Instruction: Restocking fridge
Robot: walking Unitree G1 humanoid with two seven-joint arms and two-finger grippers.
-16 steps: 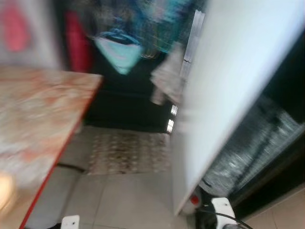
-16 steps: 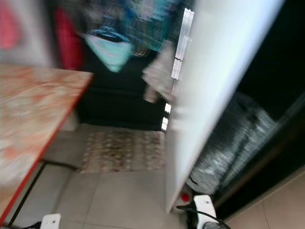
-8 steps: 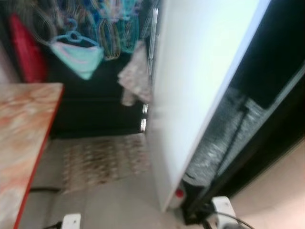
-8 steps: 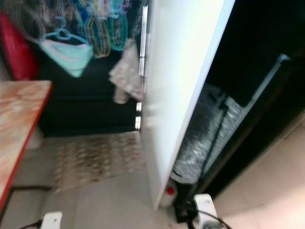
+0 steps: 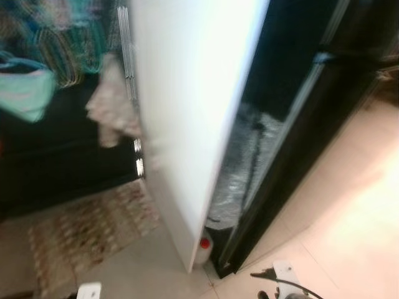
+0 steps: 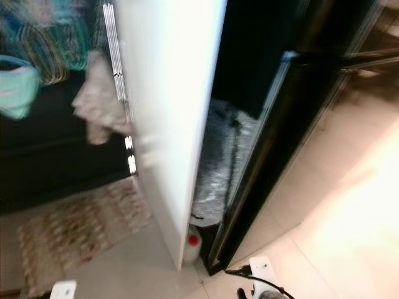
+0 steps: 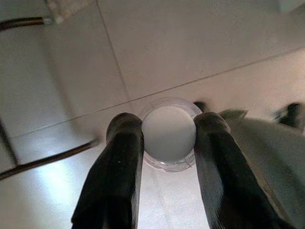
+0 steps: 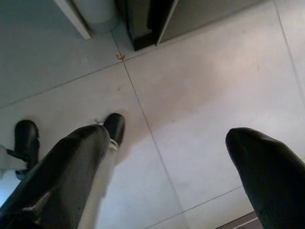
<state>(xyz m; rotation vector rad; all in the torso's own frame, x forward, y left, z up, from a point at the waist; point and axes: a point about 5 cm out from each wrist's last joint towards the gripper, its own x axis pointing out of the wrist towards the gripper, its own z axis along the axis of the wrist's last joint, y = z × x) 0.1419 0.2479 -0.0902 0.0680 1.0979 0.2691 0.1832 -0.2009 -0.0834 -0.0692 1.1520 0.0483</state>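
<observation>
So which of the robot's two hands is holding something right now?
The left hand: its black fingers grip a round, white-capped clear container. The right hand hangs open over bare floor tiles.

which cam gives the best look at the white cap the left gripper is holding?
Left wrist view. The white cap, ringed by a clear rim, sits sharp between the left gripper's black fingers, over floor tiles. Both eye views are blurred and aimed at the white panel.
</observation>
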